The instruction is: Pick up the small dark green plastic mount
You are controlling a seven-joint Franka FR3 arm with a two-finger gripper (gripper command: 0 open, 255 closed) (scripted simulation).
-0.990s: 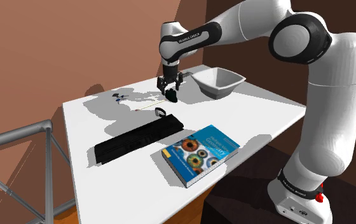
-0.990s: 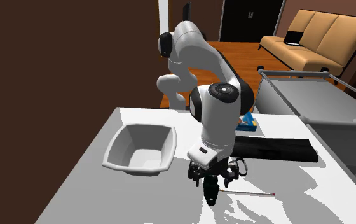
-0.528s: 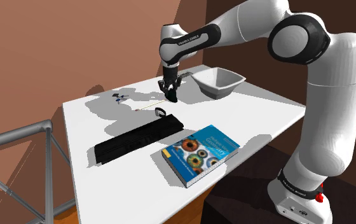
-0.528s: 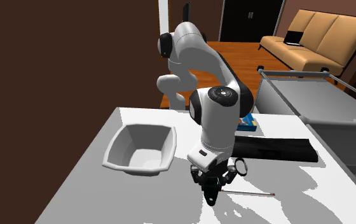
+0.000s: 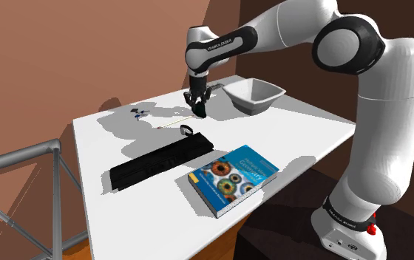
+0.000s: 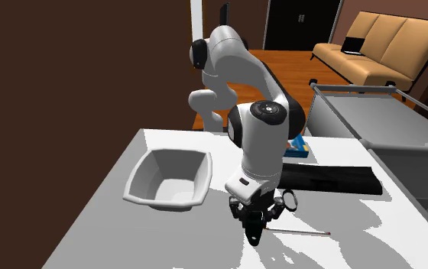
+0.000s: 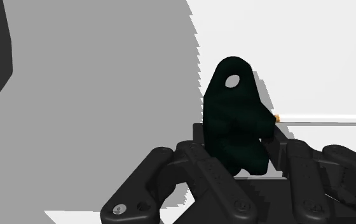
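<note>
The small dark green mount [image 7: 234, 108] is a rounded piece with a hole near its tip. It stands on the white table [image 5: 301, 125] between my black fingers [image 7: 196, 159], which clasp its lower part. My gripper [image 7: 234, 151] is shut on it. In the shoulder view the gripper [image 5: 198, 109] points straight down at the mount [image 5: 199, 114], near the table's far side beside the bowl. In the second exterior view the mount [image 6: 255, 236] sticks out below the gripper [image 6: 254, 226] and touches the tabletop.
A white bowl [image 5: 253, 94] sits close by, towards the shoulder view's right. A thin stick [image 5: 172, 120], a small black ring-shaped piece [image 5: 186, 130], a long black flat object [image 5: 161, 160] and a book [image 5: 233, 178] lie on the table. A metal railing [image 5: 21, 159] stands beyond the table's left edge.
A second ago the fingers stood apart around the mount; they have since closed on it. The arm has barely moved over the last half second.
</note>
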